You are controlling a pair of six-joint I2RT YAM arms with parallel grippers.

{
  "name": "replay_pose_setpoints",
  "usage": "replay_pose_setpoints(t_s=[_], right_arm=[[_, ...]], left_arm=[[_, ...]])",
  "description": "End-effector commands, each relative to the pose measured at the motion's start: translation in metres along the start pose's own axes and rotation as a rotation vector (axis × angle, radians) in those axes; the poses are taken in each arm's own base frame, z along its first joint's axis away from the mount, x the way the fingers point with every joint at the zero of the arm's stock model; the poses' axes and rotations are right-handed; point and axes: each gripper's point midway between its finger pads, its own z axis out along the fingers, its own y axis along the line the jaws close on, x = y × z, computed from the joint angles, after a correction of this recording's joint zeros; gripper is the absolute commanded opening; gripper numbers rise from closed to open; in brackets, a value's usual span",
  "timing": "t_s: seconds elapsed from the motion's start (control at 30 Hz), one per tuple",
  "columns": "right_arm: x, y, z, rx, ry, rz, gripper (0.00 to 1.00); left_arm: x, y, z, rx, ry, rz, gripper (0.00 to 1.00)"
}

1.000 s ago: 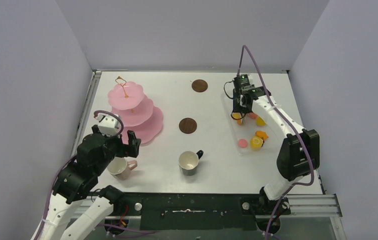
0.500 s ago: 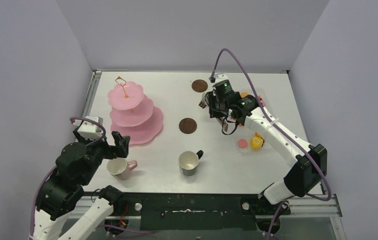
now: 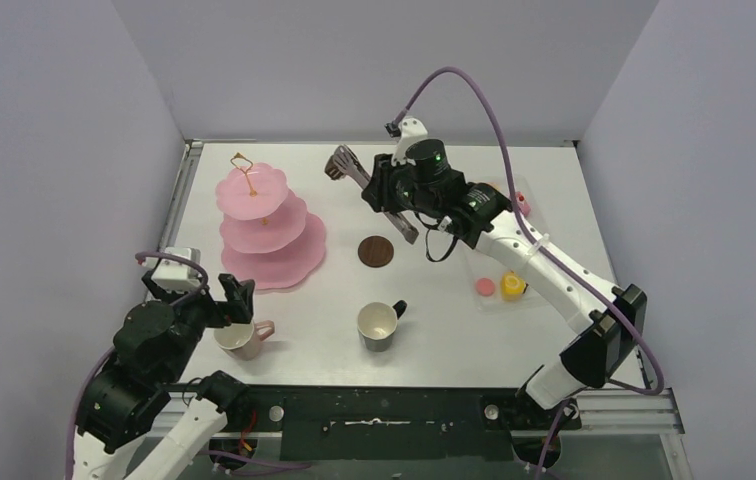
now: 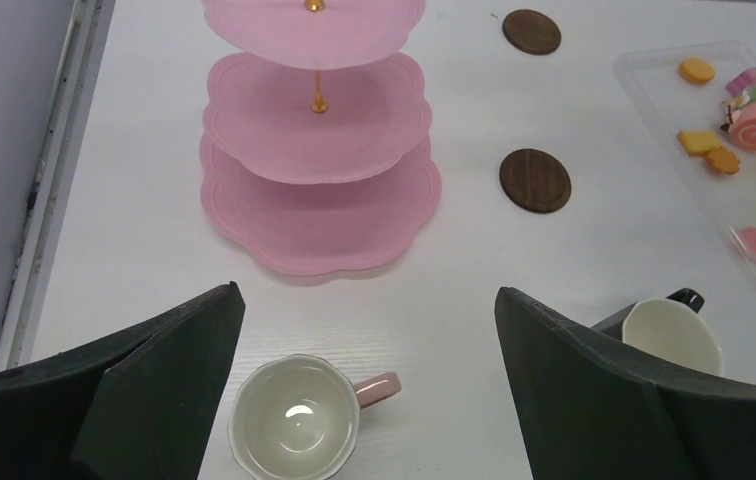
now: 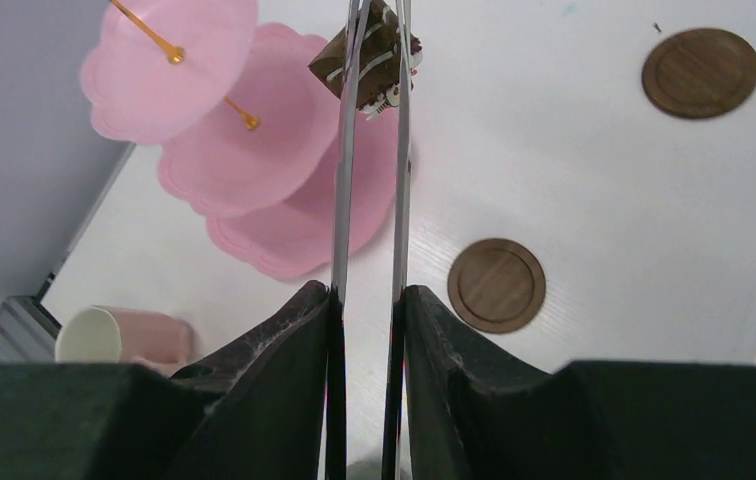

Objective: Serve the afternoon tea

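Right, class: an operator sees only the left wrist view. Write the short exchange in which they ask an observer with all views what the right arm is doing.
Operator: My view shows no right arm. Where is it?
Observer: The right gripper is over the far middle of the table, to the right of the pink stand.
Operator: Is it holding anything?
Observer: Yes. It is shut on the metal tongs, and their tips pinch a brown pastry in the air, not on any tier.
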Motion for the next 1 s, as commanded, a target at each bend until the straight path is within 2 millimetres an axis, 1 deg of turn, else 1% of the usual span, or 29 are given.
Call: replay_pose_setpoints(t_s=[0.0,0.1,0.17,0.2,0.37,0.53,0.63,0.83,0.97], right_arm=[[-0.052,0.044,0.011,-0.153,-0.156,0.025,0.29],[-0.058,0.055,0.025,-0.189,-0.168,0.044,0.29],[-0.058,0.064,0.037,-0.221,-0.164,0.057,0.29],[-0.060,0.070,0.040,-0.240,-0.168,0.057,0.29],[-0.071,0.094,0.054,-0.280,-0.202,0.040,0.30],[-0.071,0.112,0.069,-0.307,-0.202,0.037,0.30],[-0.070,0.120,0.076,-0.311,-0.200,0.028,0.30],[-0.062,0.124,0.088,-0.313,-0.178,0.036,0.31],[-0.057,0.132,0.096,-0.353,-0.164,0.051,0.32]], left_arm=[[0.004,-0.001,0.012,-0.004,-0.037,-0.008,0.97],[0.014,-0.001,0.019,-0.002,-0.024,0.009,0.97],[0.019,0.000,0.021,-0.002,-0.019,0.018,0.97],[0.020,0.000,0.021,-0.002,-0.020,0.022,0.97],[0.018,0.002,0.019,-0.001,-0.043,0.035,0.97],[0.017,0.002,0.018,0.002,-0.053,0.037,0.97],[0.017,0.002,0.017,0.006,-0.056,0.034,0.97],[0.017,0.002,0.016,0.007,-0.062,0.030,0.97],[0.017,0.002,0.016,0.009,-0.060,0.030,0.97]])
